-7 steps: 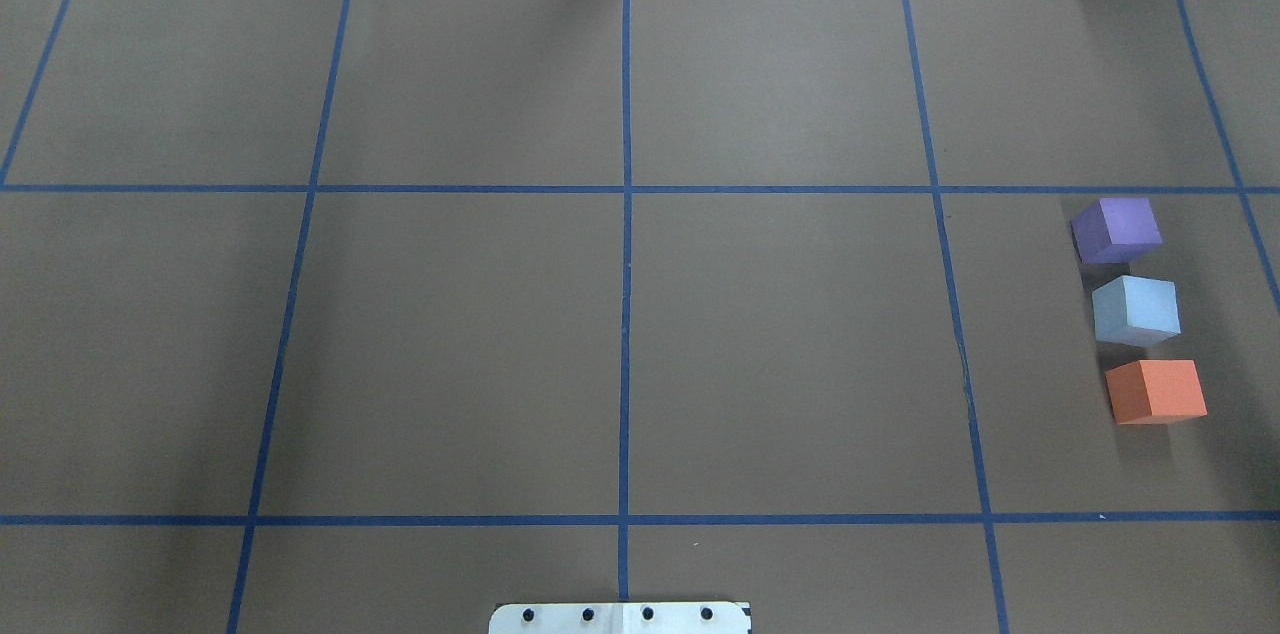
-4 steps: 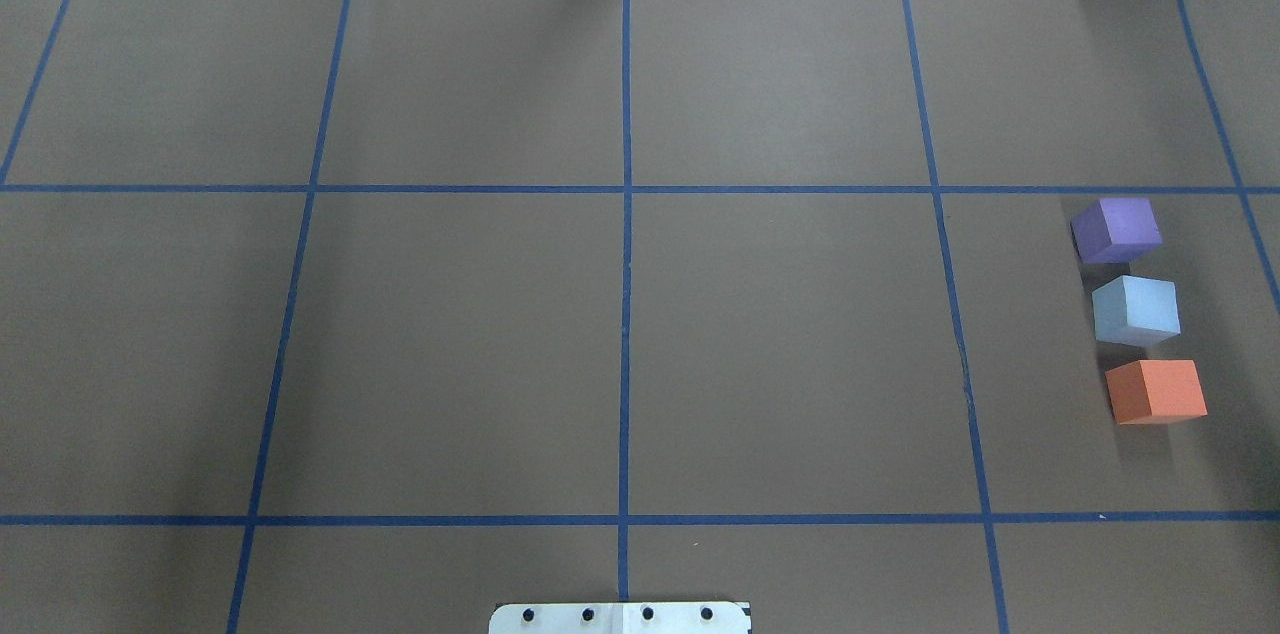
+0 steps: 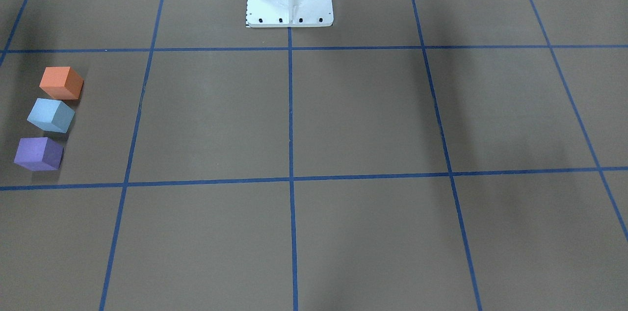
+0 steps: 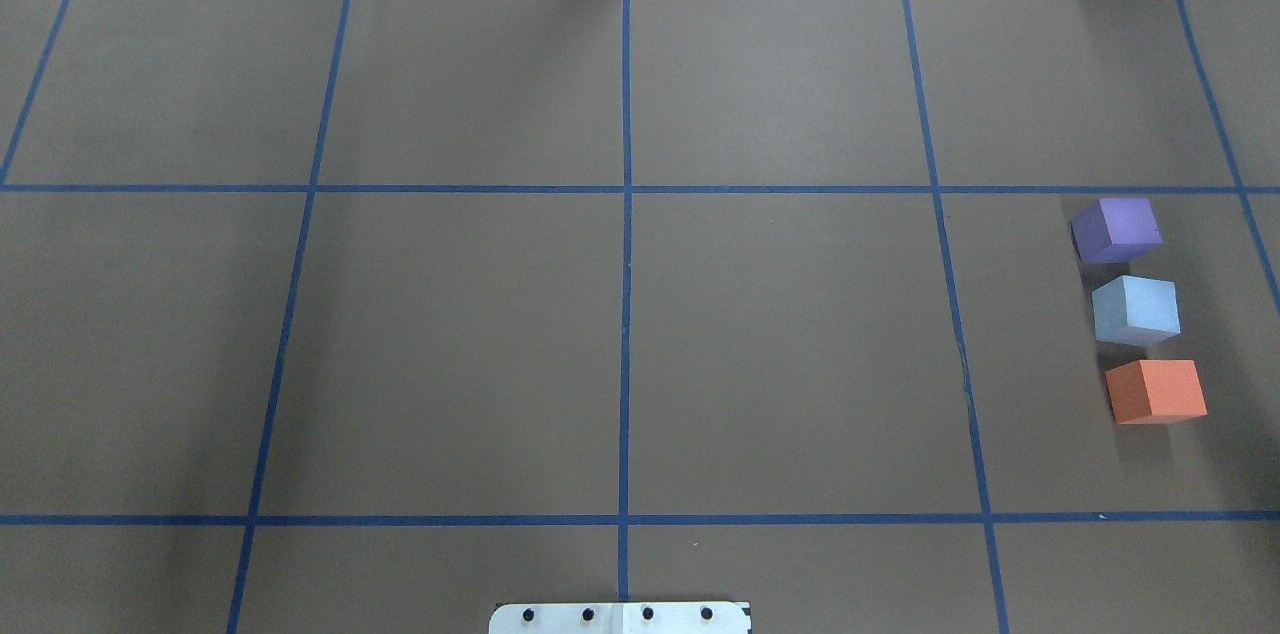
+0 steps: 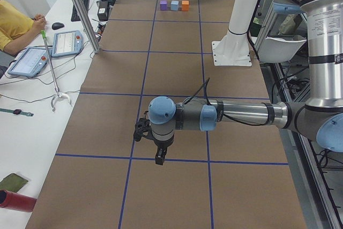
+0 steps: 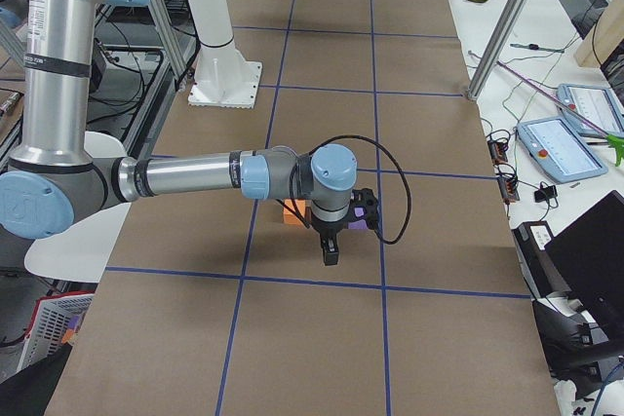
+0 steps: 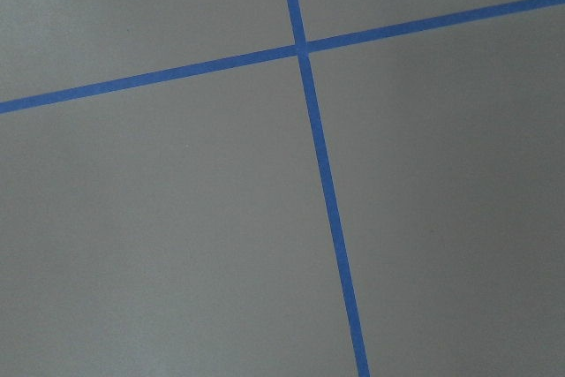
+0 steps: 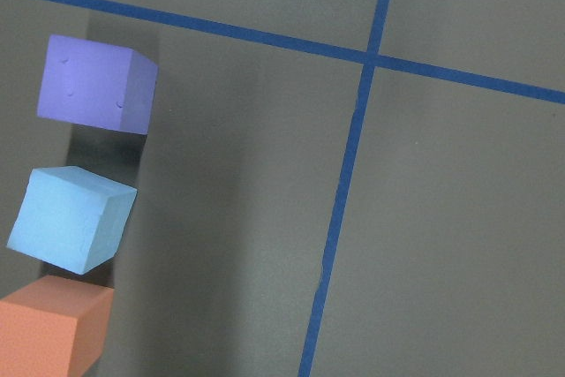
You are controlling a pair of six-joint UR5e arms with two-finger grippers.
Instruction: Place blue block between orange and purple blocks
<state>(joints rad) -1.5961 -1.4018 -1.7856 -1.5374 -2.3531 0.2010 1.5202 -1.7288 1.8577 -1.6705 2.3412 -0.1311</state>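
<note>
Blue block (image 4: pixel 1135 310) between orange block (image 4: pixel 1156 391) and purple block (image 4: pixel 1117 230), apparently not touching

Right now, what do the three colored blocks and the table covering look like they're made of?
The purple block, blue block and orange block look like matte foam: no glare, softened edges, small dents on the purple top. The table covering looks like matte brown paper, rippled at its far edge, gridded with blue tape.
</note>
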